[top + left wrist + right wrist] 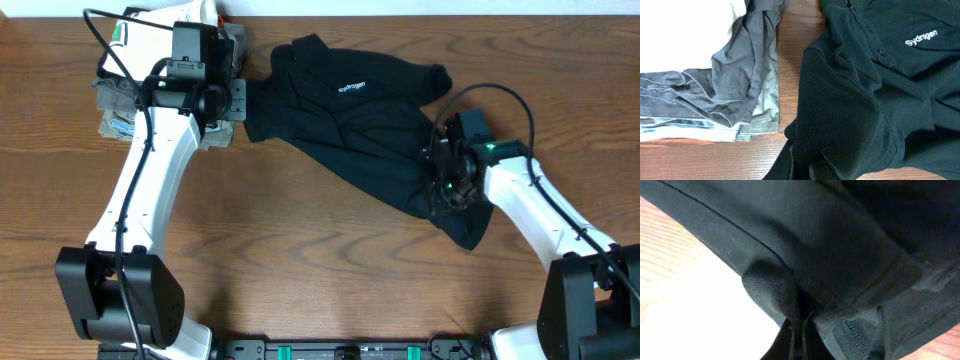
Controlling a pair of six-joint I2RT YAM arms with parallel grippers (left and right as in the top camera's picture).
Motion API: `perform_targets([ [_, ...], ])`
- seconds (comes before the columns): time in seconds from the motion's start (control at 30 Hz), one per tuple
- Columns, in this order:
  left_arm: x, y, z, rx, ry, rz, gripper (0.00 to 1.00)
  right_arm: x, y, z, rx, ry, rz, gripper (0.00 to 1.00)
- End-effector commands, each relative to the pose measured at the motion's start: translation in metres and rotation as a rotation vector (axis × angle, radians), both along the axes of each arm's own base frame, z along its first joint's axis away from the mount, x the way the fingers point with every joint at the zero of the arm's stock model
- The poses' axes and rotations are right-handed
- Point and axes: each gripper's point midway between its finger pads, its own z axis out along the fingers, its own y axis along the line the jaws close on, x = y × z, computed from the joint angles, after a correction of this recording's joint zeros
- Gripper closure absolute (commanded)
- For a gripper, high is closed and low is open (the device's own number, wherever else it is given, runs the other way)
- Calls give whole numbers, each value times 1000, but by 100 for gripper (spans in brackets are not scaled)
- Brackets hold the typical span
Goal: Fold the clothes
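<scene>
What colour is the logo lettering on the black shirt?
White logo lettering on the black shirt; clearest in the left wrist view.

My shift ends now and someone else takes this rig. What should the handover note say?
Left gripper: at the left edge of the black polo shirt, with fabric draped over it; grip unclear.
Right gripper: shut on a pinch of fabric at the shirt's lower right.
The shirt lies crumpled beside the stack of folded garments.
Done: no fold visible yet.
Left: spread it flat, then fold.
</scene>
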Motion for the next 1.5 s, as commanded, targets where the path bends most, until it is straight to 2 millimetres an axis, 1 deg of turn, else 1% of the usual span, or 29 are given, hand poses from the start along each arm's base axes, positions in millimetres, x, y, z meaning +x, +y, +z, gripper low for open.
perform_targets([
  [0.0, 6, 4, 7, 4, -22, 23, 94, 14, 5, 16, 19, -43, -8, 99],
  [0.07, 8, 4, 11, 2, -33, 23, 94, 25, 7, 28, 25, -74, -11, 99],
  [0.1, 9, 4, 16, 1, -44, 23, 94, 33, 8, 39, 30, -97, -13, 99],
  [0.17, 9, 4, 29, -2, -75, 23, 94, 46, 7, 58, 34, -140, -22, 99],
  [0.2, 9, 4, 39, -5, -100, 23, 94, 54, 4, 71, 35, -166, -32, 99],
  [0.27, 9, 4, 63, -4, -157, 15, 94, 69, -5, 93, 20, -219, -58, 99],
  [0.33, 6, 4, 93, 1, -229, 0, 94, 86, -22, 120, -11, -287, -100, 99],
  [0.37, 4, 5, 106, 3, -263, 1, 94, 90, -28, 129, -20, -308, -114, 99],
  [0.47, -5, 12, 148, 15, -380, 27, 94, 106, -53, 171, -34, -395, -170, 99],
  [0.5, -9, 15, 162, 21, -421, 39, 95, 109, -60, 184, -35, -420, -185, 99],
  [0.57, -17, 20, 188, 29, -496, 60, 94, 115, -75, 215, -37, -481, -221, 99],
  [0.63, -27, 24, 214, 31, -573, 78, 94, 118, -87, 242, -41, -536, -243, 99],
  [0.67, -33, 26, 229, 27, -619, 83, 94, 118, -96, 263, -45, -577, -260, 99],
  [0.7, -39, 26, 241, 22, -654, 84, 94, 117, -103, 278, -50, -607, -272, 99],
  [0.77, -50, 27, 265, 10, -729, 87, 94, 112, -114, 304, -60, -654, -294, 99],
  [0.8, -58, 28, 278, 4, -772, 89, 94, 106, -123, 322, -69, -686, -315, 99],
  [0.87, -71, 29, 299, -19, -835, 100, 94, 96, -134, 347, -83, -730, -340, 99],
  [0.97, -91, 30, 322, -65, -905, 116, 94, 77, -151, 383, -100, -800, -391, 99],
  [1.0, -98, 31, 328, -84, -922, 125, 94, 71, -155, 391, -104, -817, -403, 99],
  [1.03, -107, 30, 335, -109, -944, 127, 94, 61, -160, 404, -112, -848, -421, 99],
  [1.1, -118, 24, 344, -138, -968, 91, 94, 48, -164, 419, -122, -884, -439, 99],
  [1.23, -146, 13, 363, -232, -1022, 40, 94, 13, -168, 451, -129, -972, -499, 99],
  [1.27, -151, 12, 366, -247, -1029, 34, 94, 8, -167, 454, -134, -985, -503, 99],
  [1.33, -163, 7, 372, -284, -1043, 5, 94, -10, -165, 464, -146, -1015, -515, 99],
  [1.47, -182, 1, 379, -311, -1063, -28, 94, -46, -163, 475, -178, -1054, -563, 99],
])
